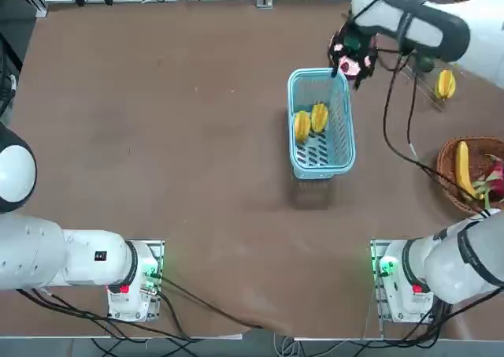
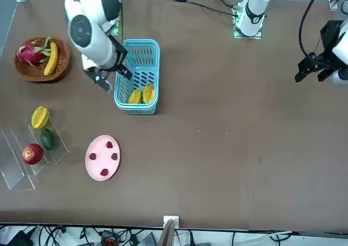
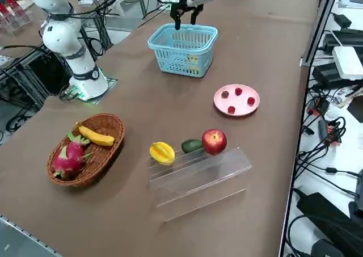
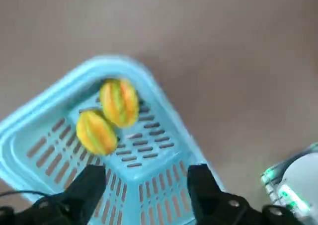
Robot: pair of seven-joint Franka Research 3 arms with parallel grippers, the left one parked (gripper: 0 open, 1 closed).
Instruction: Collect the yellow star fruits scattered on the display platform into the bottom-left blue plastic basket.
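Observation:
Two yellow star fruits (image 1: 302, 126) (image 1: 319, 117) lie side by side inside the light blue plastic basket (image 1: 323, 168), near its front end. In the right wrist view the same pair (image 4: 118, 102) (image 4: 95, 132) shows on the slotted basket floor. A third star fruit (image 3: 163, 152) rests on the clear display platform (image 3: 198, 177). My right gripper (image 1: 350, 57) hovers above the basket's far end, open, with nothing between its fingers (image 4: 92, 185).
A green fruit (image 3: 191, 146) and a red apple (image 3: 214, 141) sit on the platform beside the star fruit. A pink plate (image 3: 236, 100) with small red pieces lies between platform and basket. A wicker basket (image 3: 85, 149) holds a banana and a dragon fruit.

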